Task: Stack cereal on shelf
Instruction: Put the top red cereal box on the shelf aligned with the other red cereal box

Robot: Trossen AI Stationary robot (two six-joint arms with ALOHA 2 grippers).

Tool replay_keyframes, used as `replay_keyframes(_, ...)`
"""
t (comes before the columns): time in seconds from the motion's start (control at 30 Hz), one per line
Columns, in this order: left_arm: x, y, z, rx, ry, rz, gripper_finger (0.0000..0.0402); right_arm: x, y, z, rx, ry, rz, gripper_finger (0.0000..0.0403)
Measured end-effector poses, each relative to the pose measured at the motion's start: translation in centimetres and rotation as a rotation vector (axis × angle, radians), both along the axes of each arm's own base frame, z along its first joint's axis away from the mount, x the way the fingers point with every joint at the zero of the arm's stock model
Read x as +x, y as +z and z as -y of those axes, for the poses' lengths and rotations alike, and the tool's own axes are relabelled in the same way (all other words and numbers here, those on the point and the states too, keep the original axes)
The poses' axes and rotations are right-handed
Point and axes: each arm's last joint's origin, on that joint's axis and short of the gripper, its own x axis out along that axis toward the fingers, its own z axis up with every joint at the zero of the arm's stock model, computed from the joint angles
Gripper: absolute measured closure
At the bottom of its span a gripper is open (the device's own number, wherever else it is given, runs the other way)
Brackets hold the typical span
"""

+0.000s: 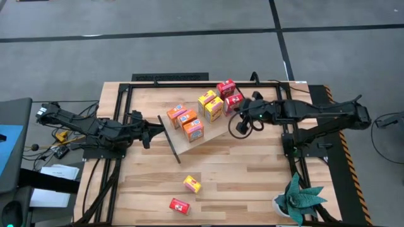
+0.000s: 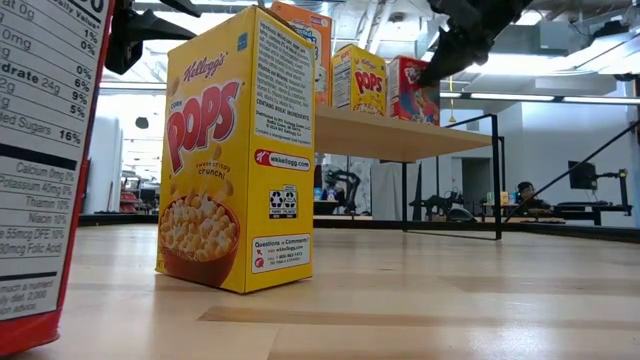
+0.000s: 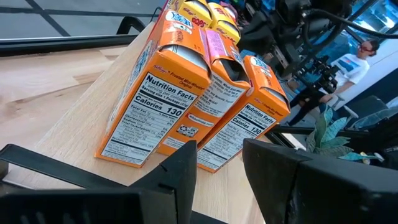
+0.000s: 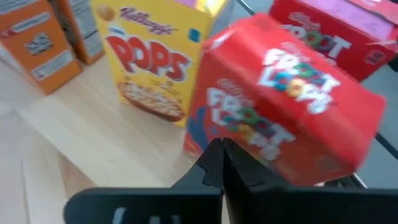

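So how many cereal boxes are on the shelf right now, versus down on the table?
7 on the shelf: three orange, two yellow, two red. 2 on the table: one yellow, one red. None seem hidden.

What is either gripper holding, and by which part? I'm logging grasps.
Nothing. The right gripper is shut beside a red cereal box on the shelf, not gripping it; the left gripper is open and empty.
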Motion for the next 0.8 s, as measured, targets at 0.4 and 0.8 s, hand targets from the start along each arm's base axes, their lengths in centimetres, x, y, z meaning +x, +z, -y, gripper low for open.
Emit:
replay_keyframes(0.4,0.0,0.0,0.0,0.000,0.000,0.000,0.0282,-0.4,-0.1,2.0,-0.035,-0.057,-0.045,0.0387)
replay_keyframes(0.8,0.0,0.0,0.0,-0.002,0.000,0.001,0.0282,-0.5,0.0,2.2,-0.022,-0.062,-0.029,0.0362)
